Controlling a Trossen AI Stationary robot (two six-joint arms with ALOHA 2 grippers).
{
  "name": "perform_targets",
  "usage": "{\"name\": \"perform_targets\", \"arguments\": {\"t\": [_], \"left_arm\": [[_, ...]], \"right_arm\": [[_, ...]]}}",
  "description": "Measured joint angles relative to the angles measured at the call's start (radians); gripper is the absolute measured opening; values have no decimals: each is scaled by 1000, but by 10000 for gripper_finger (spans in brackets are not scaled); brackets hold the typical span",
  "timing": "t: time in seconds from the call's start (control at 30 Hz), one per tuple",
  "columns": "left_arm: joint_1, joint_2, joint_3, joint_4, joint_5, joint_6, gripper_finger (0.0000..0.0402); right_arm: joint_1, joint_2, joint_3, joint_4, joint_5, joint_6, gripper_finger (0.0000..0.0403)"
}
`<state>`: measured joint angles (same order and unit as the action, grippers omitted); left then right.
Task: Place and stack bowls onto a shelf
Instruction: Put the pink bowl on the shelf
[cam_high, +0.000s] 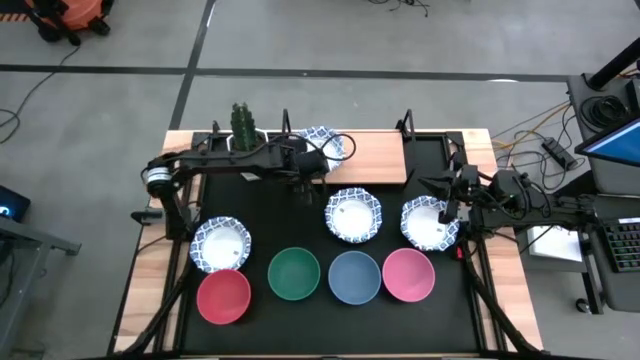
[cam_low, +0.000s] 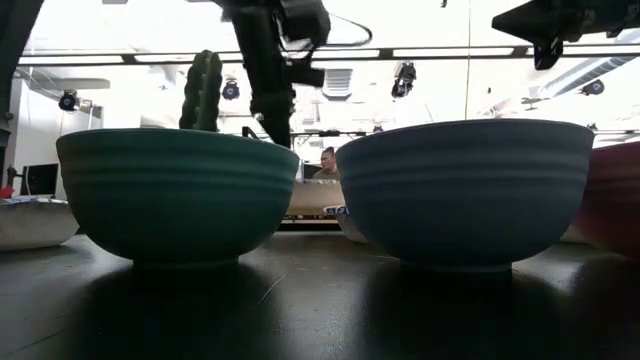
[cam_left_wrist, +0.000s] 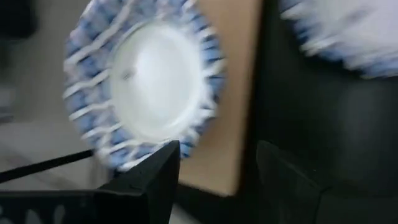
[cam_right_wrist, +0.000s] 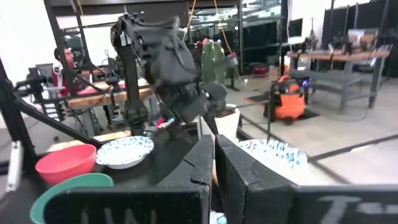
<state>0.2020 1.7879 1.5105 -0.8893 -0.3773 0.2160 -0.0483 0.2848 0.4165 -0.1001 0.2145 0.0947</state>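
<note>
One white bowl with a blue patterned rim (cam_high: 322, 143) stands on the light-brown shelf board (cam_high: 375, 158) at the table's far side; it also shows in the left wrist view (cam_left_wrist: 149, 87). Three more patterned bowls (cam_high: 220, 243) (cam_high: 352, 215) (cam_high: 430, 222) and the red (cam_high: 223, 296), green (cam_high: 294, 274), blue (cam_high: 354, 277) and pink (cam_high: 408, 274) bowls stand on the black mat. My left gripper (cam_left_wrist: 217, 168) is open and empty, raised just in front of the shelf bowl (cam_high: 303, 180). My right gripper (cam_right_wrist: 215, 163) is shut and empty, raised above the rightmost patterned bowl (cam_high: 446, 205).
A cactus in a white pot (cam_high: 243, 125) stands at the shelf's left end. Thin black posts (cam_high: 405, 122) rise at the shelf's corners. The green (cam_low: 175, 190) and blue (cam_low: 465, 185) bowls fill the low view. A person (cam_low: 328, 160) sits beyond the table.
</note>
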Motion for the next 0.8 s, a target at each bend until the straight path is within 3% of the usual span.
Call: {"name": "perform_targets", "arguments": {"t": [0.13, 0.23, 0.37, 0.57, 0.8], "left_arm": [[-29, -74, 0, 24, 187, -24, 190], [-60, -131, -8, 54, 262, -35, 184], [-112, -221, -82, 136, 286, -42, 178], [-193, -407, -296, 340, 286, -123, 174], [-254, -640, -474, 502, 235, -202, 173]], "right_arm": [[0, 14, -6, 18, -130, 54, 9], [5, 46, -7, 79, -216, 102, 9], [35, 128, 1, 157, -249, 118, 9], [70, 284, 76, 185, -247, 129, 9], [70, 432, 265, -75, -249, 180, 9]]}}
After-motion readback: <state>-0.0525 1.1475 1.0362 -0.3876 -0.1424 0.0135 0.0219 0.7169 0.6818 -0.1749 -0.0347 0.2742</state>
